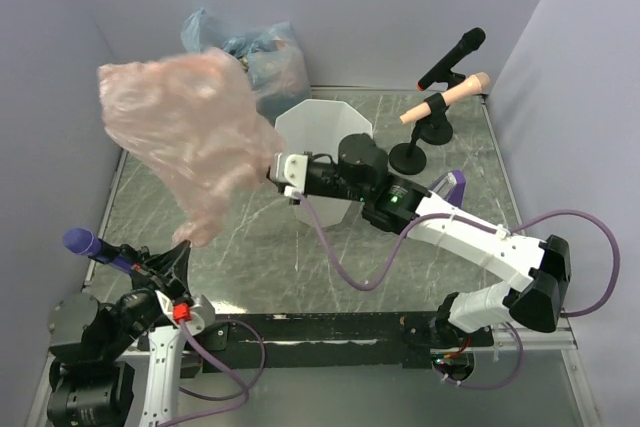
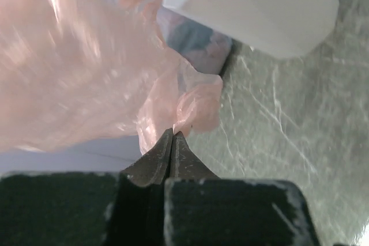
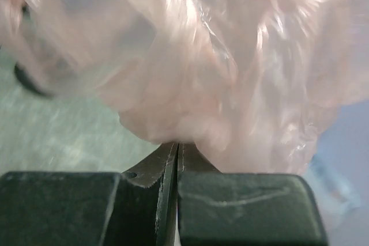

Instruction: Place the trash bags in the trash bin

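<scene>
A crumpled pink trash bag (image 1: 185,132) hangs in the air over the left half of the table, held between both arms. My left gripper (image 1: 185,250) is shut on its lower tip, and the pinched film (image 2: 184,108) shows at the fingertips (image 2: 173,133). My right gripper (image 1: 272,169) is shut on the bag's right edge, where pink plastic (image 3: 230,73) bulges over the closed jaws (image 3: 177,144). The white faceted trash bin (image 1: 310,122) stands upright just behind the right wrist, which partly covers it; it also shows in the left wrist view (image 2: 259,10). A stuffed bluish trash bag (image 1: 255,47) lies behind the bin at the back wall.
A black microphone (image 1: 452,55) and a tan handle (image 1: 448,97) stand on round bases (image 1: 410,157) at the back right. A purple-headed microphone (image 1: 85,242) sits by the left arm. Lilac walls close in the left, back and right sides of the marbled table (image 1: 250,247).
</scene>
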